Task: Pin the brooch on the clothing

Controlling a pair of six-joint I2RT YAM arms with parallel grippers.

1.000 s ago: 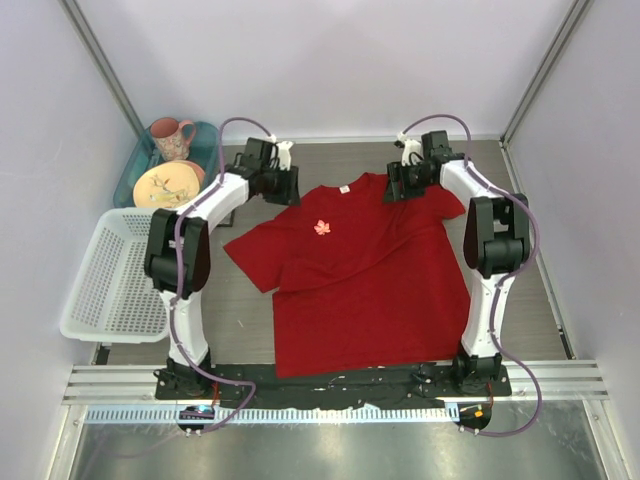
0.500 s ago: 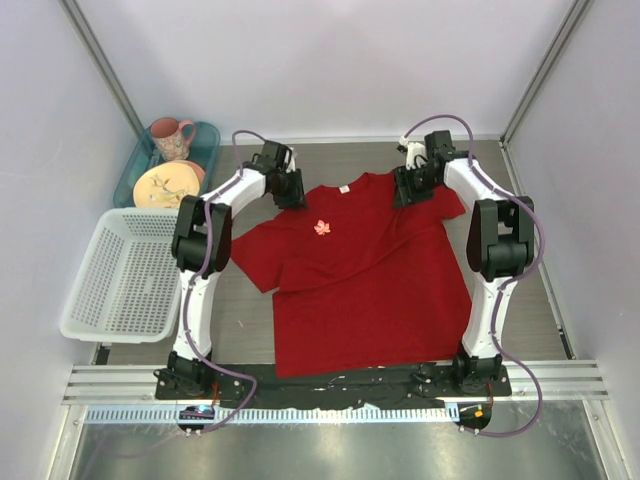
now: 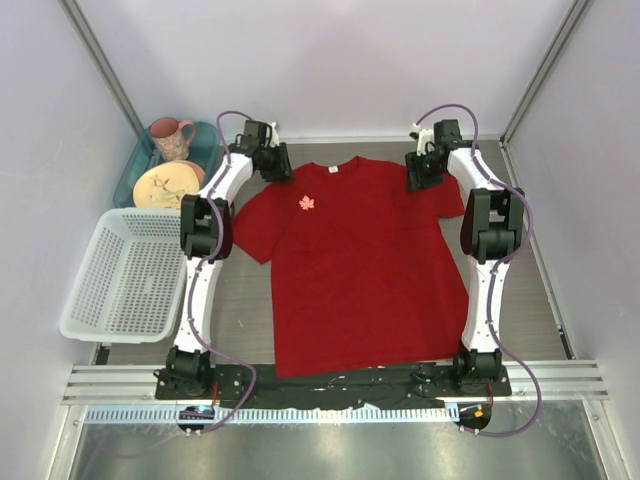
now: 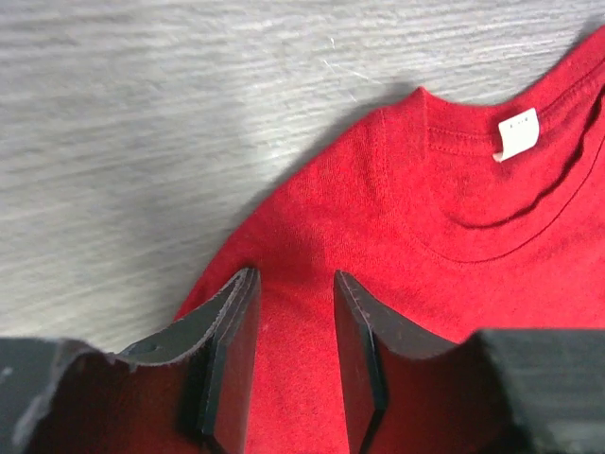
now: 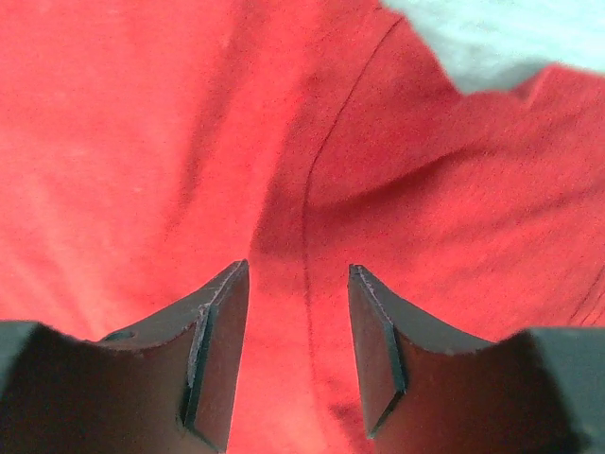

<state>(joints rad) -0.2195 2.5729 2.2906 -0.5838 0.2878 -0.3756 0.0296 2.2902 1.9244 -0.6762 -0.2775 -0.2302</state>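
On the grey table (image 3: 240,320), you have the clothing (image 3: 370,260) spread flat, neck toward the far edge and hem at the arm bases. Left of it stands a white mesh basket (image 3: 125,280). Behind that is a teal tray (image 3: 205,135) holding a patterned plate (image 3: 165,185) and a pink mug (image 3: 172,138).

Your left gripper (image 4: 294,279) sits over the shirt's shoulder just left of the collar, fingers parted, flat red cloth showing between them. Your right gripper (image 5: 298,270) sits over the opposite shoulder seam, fingers likewise parted, nothing pinched.

The white neck label (image 4: 517,133) carries faint print, too small to read.

The brooch (image 3: 307,203) lies on the chest, below and left of the label and near the left gripper. No brand marks are visible.
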